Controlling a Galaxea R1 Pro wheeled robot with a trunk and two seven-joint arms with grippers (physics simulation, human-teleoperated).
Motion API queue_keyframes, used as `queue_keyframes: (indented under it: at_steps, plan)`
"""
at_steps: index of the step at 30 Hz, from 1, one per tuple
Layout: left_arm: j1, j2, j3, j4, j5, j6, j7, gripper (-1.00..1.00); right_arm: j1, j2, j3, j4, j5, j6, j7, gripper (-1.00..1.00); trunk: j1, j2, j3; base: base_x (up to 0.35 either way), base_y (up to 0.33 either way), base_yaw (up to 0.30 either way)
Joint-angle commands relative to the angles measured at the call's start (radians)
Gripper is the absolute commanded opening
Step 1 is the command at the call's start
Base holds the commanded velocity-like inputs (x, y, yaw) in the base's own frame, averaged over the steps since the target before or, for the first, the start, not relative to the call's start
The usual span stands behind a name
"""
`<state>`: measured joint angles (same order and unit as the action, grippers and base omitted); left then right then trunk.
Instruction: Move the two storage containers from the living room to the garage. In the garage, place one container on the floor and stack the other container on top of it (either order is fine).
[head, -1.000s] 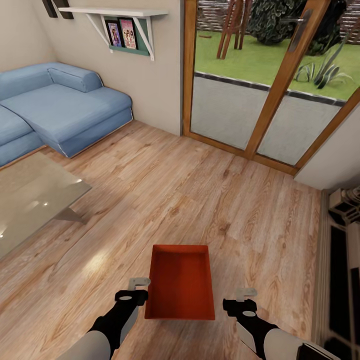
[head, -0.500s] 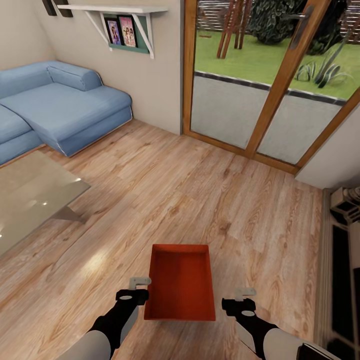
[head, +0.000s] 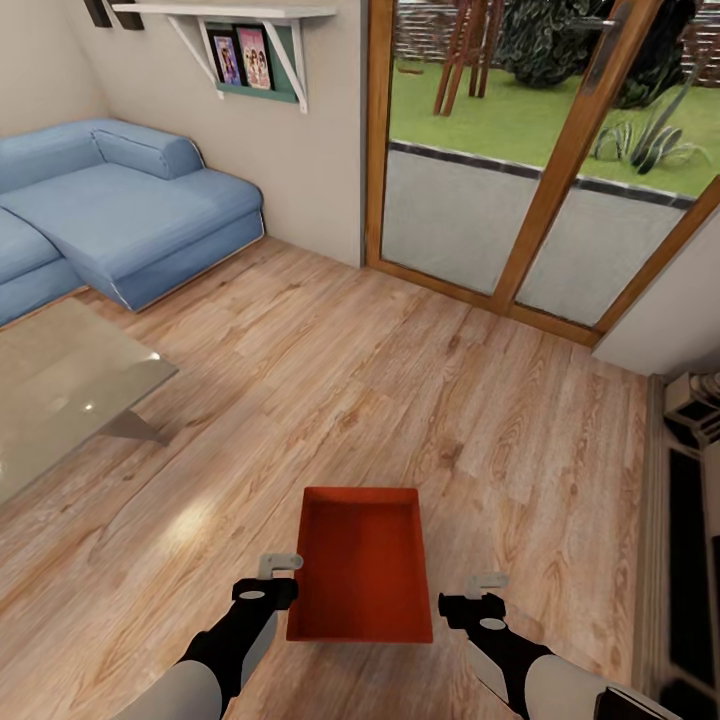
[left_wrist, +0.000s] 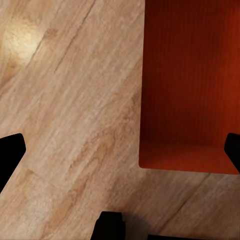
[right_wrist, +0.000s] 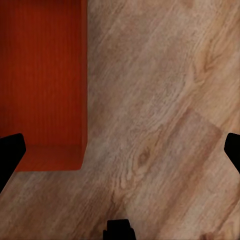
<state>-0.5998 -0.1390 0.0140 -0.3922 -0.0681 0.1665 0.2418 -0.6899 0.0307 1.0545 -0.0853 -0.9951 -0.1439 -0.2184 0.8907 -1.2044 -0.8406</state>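
One storage container (head: 360, 565) sat ungrasped on the living room's wood plank floor (head: 400, 400) between the left gripper (head: 268, 578) and right gripper (head: 478, 592), both with jaws spread wide, so carrying and stacking in the garage apparently remained undone.

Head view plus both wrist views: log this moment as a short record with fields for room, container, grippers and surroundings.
room: living room, light wood plank floor
container: one orange-red storage container, open top, empty, resting on the floor between the two arms
left gripper: open, beside the container's left wall, holding nothing
right gripper: open, apart from the container's right wall, holding nothing
surroundings: blue sofa, glass table, wood-framed glass doors
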Motion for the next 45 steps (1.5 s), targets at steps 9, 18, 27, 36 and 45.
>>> queue_keyframes:
  at_steps: [9,18,27,36,45]
  plan:
    - [0.0,-0.001,0.001,-0.002,-0.007,0.007,0.002,1.0,0.0,0.001,0.009,-0.001,-0.009,0.0,-0.004,1.0,0.035,-0.064,-0.029,0.0,0.0,0.0]
    - [0.0,-0.01,0.001,-0.037,-0.007,0.014,0.002,1.0,-0.001,-0.001,0.011,-0.006,-0.006,-0.009,-0.005,1.0,0.069,-0.127,-0.057,0.0,0.0,0.0]
    - [0.0,-0.023,-0.001,-0.17,-0.007,0.123,0.003,1.0,-0.088,0.01,0.01,-0.014,-0.005,-0.009,-0.007,1.0,0.104,-0.19,-0.085,0.0,0.0,0.0]
    - [0.0,-0.025,0.0,-0.175,-0.007,0.129,0.002,1.0,-0.1,0.042,0.013,-0.014,-0.005,-0.012,-0.007,1.0,0.138,-0.253,-0.114,0.0,0.0,0.0]
    - [0.0,-0.025,-0.001,-0.174,-0.01,0.13,0.003,1.0,-0.1,0.061,0.013,-0.014,-0.005,-0.018,-0.006,1.0,0.173,-0.316,-0.142,0.0,0.0,0.0]
